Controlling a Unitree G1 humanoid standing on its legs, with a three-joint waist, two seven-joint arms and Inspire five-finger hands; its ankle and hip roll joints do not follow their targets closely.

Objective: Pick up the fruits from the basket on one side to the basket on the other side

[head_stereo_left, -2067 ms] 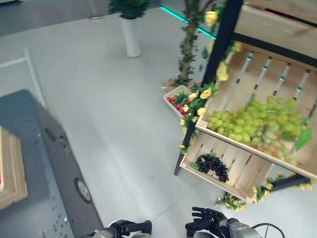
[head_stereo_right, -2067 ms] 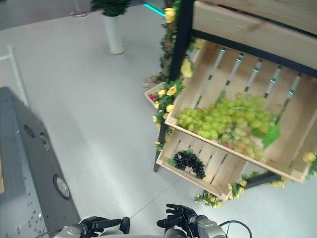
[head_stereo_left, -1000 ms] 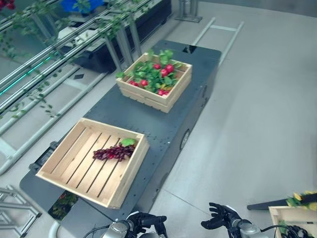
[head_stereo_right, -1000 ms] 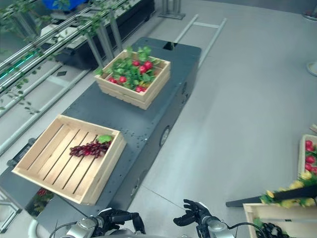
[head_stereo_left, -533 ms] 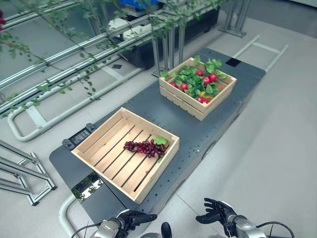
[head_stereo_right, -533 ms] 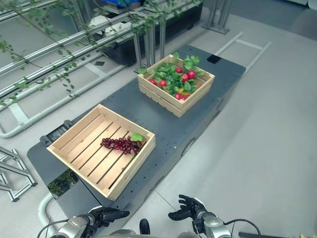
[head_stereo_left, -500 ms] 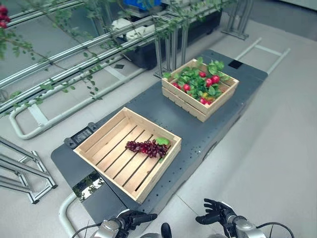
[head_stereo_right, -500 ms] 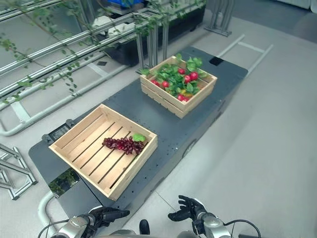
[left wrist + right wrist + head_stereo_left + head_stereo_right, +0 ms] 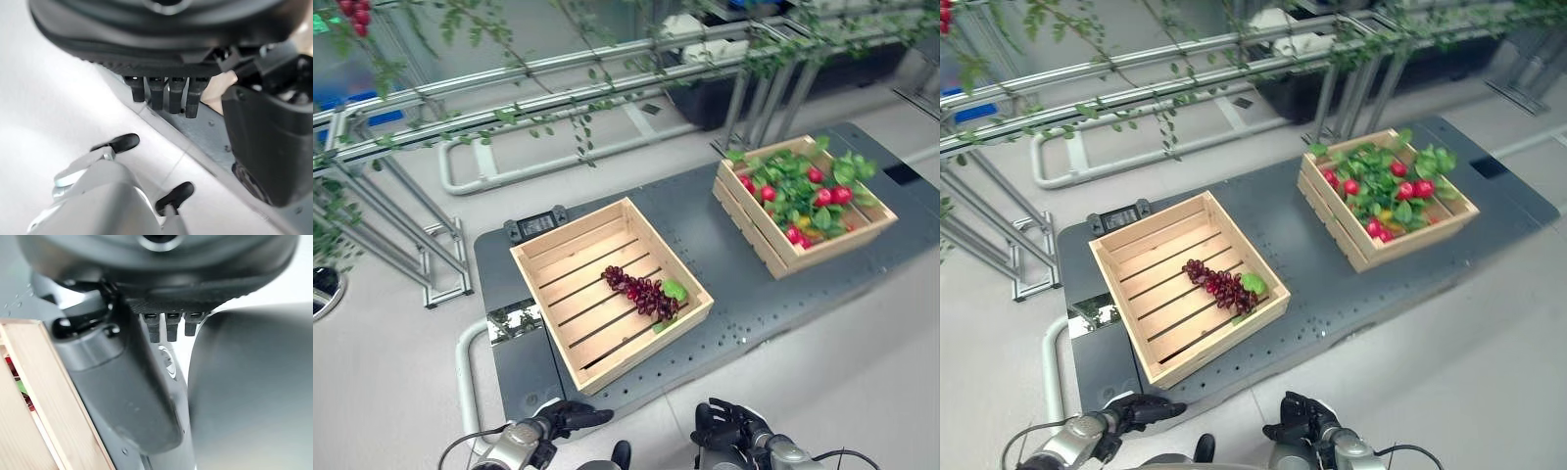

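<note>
You are standing over a dark grey platform (image 9: pixel 734 294) carrying two crates. The dark purple grape bunch (image 9: pixel 641 292) is lying in the pale slatted wooden crate (image 9: pixel 558 264); the second wooden crate (image 9: pixel 783 257), holding red fruits among green leaves (image 9: pixel 803 191), is sitting well apart. Your left hand (image 9: pixel 570 419) and right hand (image 9: pixel 729 427) are hanging low, fingers relaxed, holding nothing. Reach from above and close around the bunch's middle so it lifts whole.

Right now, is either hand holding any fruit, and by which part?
Nothing is held. The left hand and right hand hang low in front of the cart, both relaxed and apart from the crates. The dark grape bunch lies in the near crate.
</note>
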